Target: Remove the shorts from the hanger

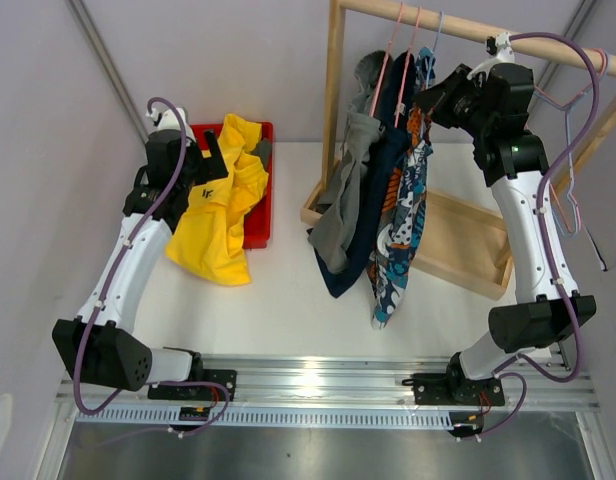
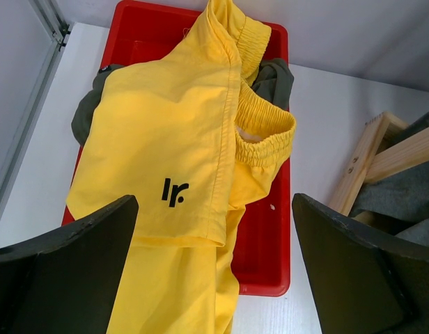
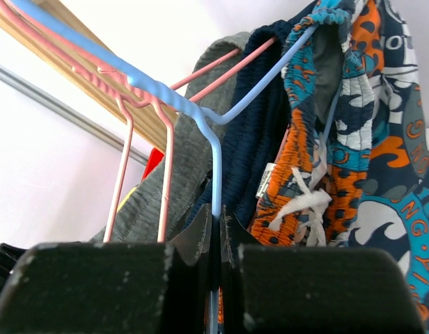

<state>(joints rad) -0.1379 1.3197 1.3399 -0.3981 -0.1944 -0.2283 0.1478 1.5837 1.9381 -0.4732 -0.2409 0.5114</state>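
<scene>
Three pairs of shorts hang from the wooden rail (image 1: 468, 30): grey (image 1: 346, 205), navy (image 1: 373, 215) and cartoon-print (image 1: 403, 220). My right gripper (image 1: 435, 95) is up beside them, shut on the wire of the blue hanger (image 3: 214, 160) that carries the print shorts (image 3: 361, 160); the thin wire runs straight between the closed fingertips (image 3: 217, 223). Navy (image 3: 253, 153) and grey (image 3: 190, 160) hang on pink hangers (image 3: 166, 167). My left gripper (image 2: 214, 229) stands open above the yellow shorts (image 2: 166, 139), which lie over the olive shorts (image 2: 274, 76) in the red bin (image 2: 270, 236).
The rack's wooden base tray (image 1: 468, 240) sits at the back right of the white table. Empty wire hangers (image 1: 573, 170) hang at the rail's right end. The yellow shorts (image 1: 220, 215) spill over the bin's front edge (image 1: 260, 200) onto the table.
</scene>
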